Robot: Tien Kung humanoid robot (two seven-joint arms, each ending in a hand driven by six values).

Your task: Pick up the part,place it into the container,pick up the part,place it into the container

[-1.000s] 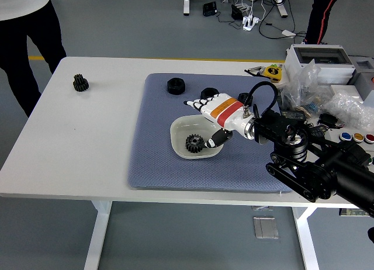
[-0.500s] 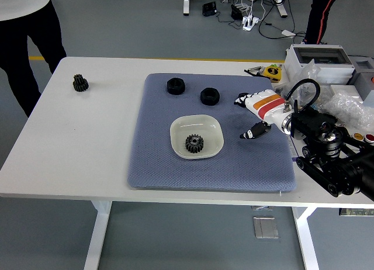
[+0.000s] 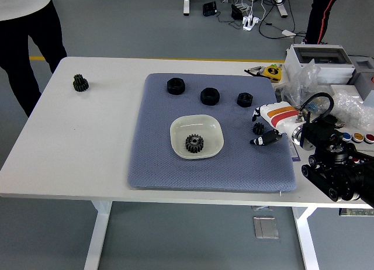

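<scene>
A white bowl [image 3: 214, 130] stands in the middle of the blue-grey mat [image 3: 158, 159], and a black gear [image 3: 194, 144] lies in it. Three black nut-like parts [image 3: 176, 85], [image 3: 210, 96], [image 3: 245, 99] lie along the mat's far side. A small black part [image 3: 259, 127] rests near the mat's right edge. My right hand [image 3: 257, 130], white with orange and red stripes, is low at that edge, open, with the small part between its thumb [image 3: 264, 139] and fingers [image 3: 258, 114]. Whether it touches the part is unclear. Another black gear [image 3: 80, 82] sits on the bare table at far left.
Right of the mat lie a grey box [image 3: 318, 59], plastic bags [image 3: 304, 83], a yellow tape measure [image 3: 272, 72] and coloured buttons [image 3: 356, 137]. One person stands at the far left corner [image 3: 23, 42]; another person's legs [image 3: 320, 13] show at top right.
My right hand has drawn back from the bowl to the mat's right edge, leaving the gear in the bowl. It now sits lower, around the small black part.
</scene>
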